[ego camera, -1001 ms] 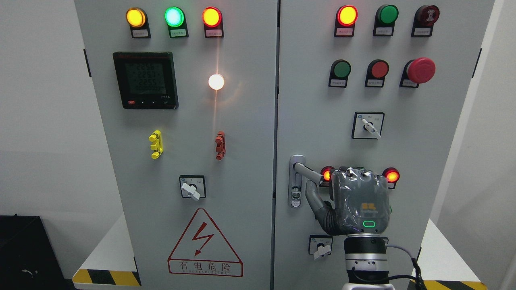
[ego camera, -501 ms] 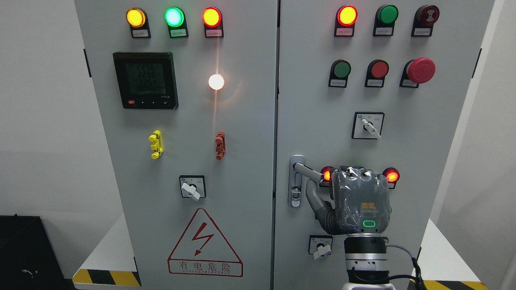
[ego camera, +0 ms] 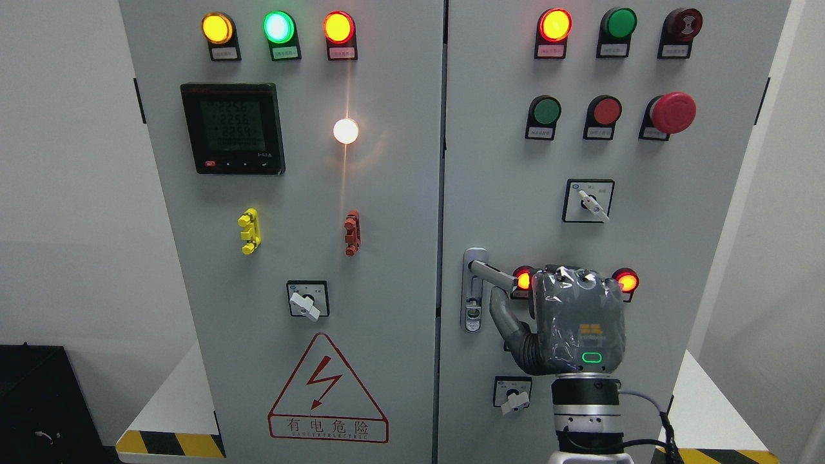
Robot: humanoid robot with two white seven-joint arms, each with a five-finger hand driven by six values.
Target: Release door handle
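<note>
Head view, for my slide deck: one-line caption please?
Right hand grips the door handle on a grey control cabinet with lit indicator lamps.

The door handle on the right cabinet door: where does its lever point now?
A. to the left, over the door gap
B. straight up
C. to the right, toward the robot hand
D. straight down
C: the door handle sticks out rightward from its plate to the right robot hand.

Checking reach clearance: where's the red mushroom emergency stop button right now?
Head view: the emergency stop button sits upper right on the right cabinet door, right of the red push button, well above the right hand.
</note>
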